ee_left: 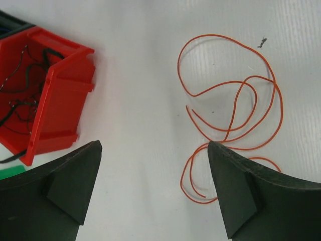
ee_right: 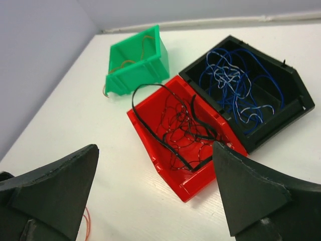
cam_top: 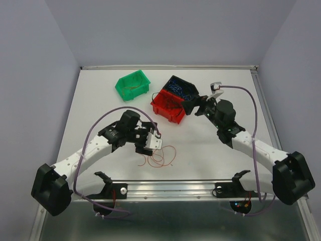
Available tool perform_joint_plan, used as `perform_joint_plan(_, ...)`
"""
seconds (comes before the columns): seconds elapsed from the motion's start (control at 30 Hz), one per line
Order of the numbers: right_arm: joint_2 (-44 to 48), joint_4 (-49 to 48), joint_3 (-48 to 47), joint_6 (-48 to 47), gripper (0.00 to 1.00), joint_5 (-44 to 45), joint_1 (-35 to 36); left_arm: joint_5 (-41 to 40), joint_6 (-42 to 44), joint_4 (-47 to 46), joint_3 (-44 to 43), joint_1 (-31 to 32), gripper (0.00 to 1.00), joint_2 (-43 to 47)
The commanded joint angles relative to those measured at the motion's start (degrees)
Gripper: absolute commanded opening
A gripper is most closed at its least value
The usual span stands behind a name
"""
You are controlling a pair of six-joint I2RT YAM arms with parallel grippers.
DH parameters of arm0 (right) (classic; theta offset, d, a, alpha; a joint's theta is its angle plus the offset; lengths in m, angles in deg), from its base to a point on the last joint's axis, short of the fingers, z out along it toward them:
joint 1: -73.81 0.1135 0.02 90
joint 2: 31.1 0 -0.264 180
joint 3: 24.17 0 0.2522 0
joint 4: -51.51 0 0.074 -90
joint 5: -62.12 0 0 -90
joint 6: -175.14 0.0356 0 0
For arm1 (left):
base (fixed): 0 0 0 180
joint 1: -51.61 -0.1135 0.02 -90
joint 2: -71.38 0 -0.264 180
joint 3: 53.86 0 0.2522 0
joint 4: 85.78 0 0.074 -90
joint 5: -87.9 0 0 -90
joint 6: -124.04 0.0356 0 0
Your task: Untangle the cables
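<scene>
A thin red-orange wire [cam_top: 160,159] lies in loose loops on the white table, also in the left wrist view [ee_left: 215,35]. My left gripper [cam_top: 150,143] is open and empty, low over the table beside the loops, its right finger [ee_left: 251,191] over one loop's end. A red bin [cam_top: 170,116] holds tangled black wires [ee_right: 176,120]. A black bin [ee_right: 281,118] holds blue wires [ee_right: 230,80]. A green bin [ee_right: 135,75] holds an orange-brown wire [ee_right: 144,45]. My right gripper [cam_top: 198,105] is open and empty, above the table near the red bin [ee_right: 170,170].
The three bins stand together at the back middle of the table, the green bin [cam_top: 131,89] to the left, the black bin [cam_top: 175,80] behind the red one. A metal rail [cam_top: 170,188] runs along the near edge. Grey walls enclose the table.
</scene>
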Motion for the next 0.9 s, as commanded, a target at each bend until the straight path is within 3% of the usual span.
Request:
perform_joint_plan(0.0,6.56,-1.53,2.85,0.06,1.0,0.31,0.49,0.57,12.27,4.45,0.91,3.25,0.99,-1.98)
perform_joint_plan(0.17,9.03,-0.65,4.0,-0.38,1.0,-0.4,0.49,0.74,20.29,11.05,-0.85,5.27,0.99,-5.24)
perform_joint_plan(0.33,8.59,0.06,3.82,-0.82,1.0,-0.31,0.49,0.04,20.83,12.54,-2.17,9.75,0.99,-6.03)
perform_joint_plan(0.5,8.85,0.15,4.0,-1.08,1.0,-0.31,0.58,-0.4,15.31,12.82,-2.52,13.18,0.99,-6.29)
perform_joint_plan(0.7,9.12,0.23,4.18,-0.99,1.0,-0.93,0.49,-3.3,6.25,5.18,0.82,19.42,0.99,-6.55)
perform_joint_plan(0.87,9.38,0.23,4.35,-0.73,1.0,-1.11,0.49,-7.69,3.95,1.05,1.35,23.29,0.99,-9.63)
